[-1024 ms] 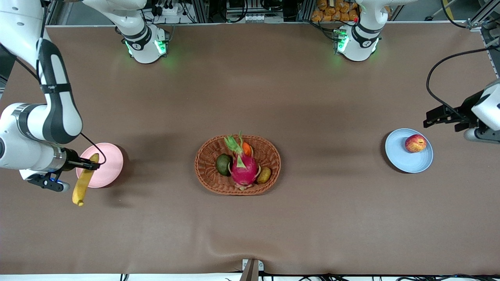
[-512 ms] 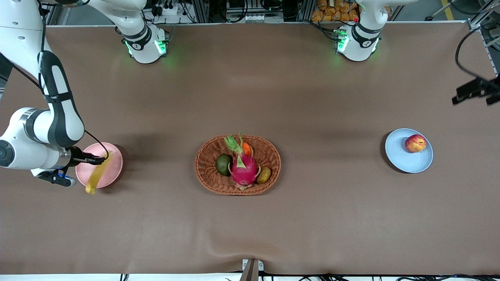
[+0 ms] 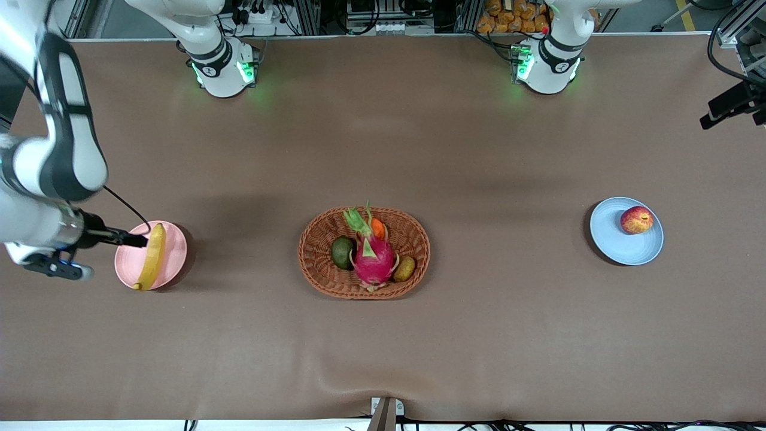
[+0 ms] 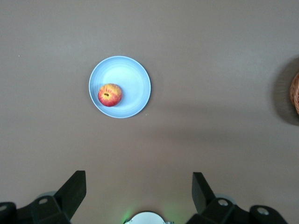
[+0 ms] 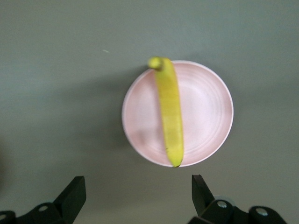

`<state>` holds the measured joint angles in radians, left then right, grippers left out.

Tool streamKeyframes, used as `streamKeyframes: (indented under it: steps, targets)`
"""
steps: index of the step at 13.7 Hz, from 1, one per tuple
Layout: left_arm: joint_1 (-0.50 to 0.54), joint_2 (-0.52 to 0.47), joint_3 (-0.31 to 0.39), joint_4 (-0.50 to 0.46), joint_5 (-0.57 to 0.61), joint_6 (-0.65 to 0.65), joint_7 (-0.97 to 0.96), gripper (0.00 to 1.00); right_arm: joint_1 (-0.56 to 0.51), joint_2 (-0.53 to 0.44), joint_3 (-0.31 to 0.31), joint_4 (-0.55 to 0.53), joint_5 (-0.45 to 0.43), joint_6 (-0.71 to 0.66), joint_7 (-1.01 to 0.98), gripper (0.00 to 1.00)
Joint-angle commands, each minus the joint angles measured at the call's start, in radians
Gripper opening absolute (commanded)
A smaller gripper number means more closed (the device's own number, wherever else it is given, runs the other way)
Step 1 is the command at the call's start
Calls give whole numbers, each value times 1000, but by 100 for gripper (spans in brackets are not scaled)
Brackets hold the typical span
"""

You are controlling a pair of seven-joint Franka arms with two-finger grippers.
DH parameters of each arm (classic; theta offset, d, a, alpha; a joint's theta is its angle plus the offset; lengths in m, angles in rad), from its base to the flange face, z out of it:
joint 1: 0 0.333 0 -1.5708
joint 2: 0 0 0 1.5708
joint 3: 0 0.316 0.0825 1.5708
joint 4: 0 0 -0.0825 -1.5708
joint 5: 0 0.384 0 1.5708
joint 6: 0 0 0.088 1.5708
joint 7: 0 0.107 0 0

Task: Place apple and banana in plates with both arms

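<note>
The banana (image 3: 151, 256), earlier gripped and hanging past the rim, has been released and now lies across the pink plate (image 3: 174, 250). The right gripper (image 5: 138, 196) has been opened and raised. The left gripper (image 4: 139, 193) has been withdrawn from the blue plate (image 3: 616, 246).

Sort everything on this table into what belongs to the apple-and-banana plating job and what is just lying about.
Job:
apple on the blue plate
banana lying across the pink plate
right gripper, open above it
left gripper, open, raised

Lying about:
wicker basket holding dragon fruit and smaller fruit
</note>
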<state>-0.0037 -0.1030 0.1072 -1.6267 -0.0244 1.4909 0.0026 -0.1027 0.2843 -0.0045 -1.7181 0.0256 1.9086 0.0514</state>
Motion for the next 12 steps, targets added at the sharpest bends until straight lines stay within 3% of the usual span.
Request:
streamKeyframes:
  steps: [1,5,7,9,12]
  targets:
    - [-24,40,-1,42,21,14,-6,100,12,-161,3,-43,5,-78,-68,100]
    - [-24,95,0,105,20,19,33,100,63,-275,-12,-19,26,-276,-56,100]
    - [-22,98,2,106,14,20,19,100,84,-272,-43,91,31,-391,-50,100]
    - [-19,100,3,105,12,19,14,100,127,-269,-104,140,31,-422,-22,100]
    - [-22,94,0,100,12,19,-62,100,123,-271,-111,172,14,-428,-25,100]
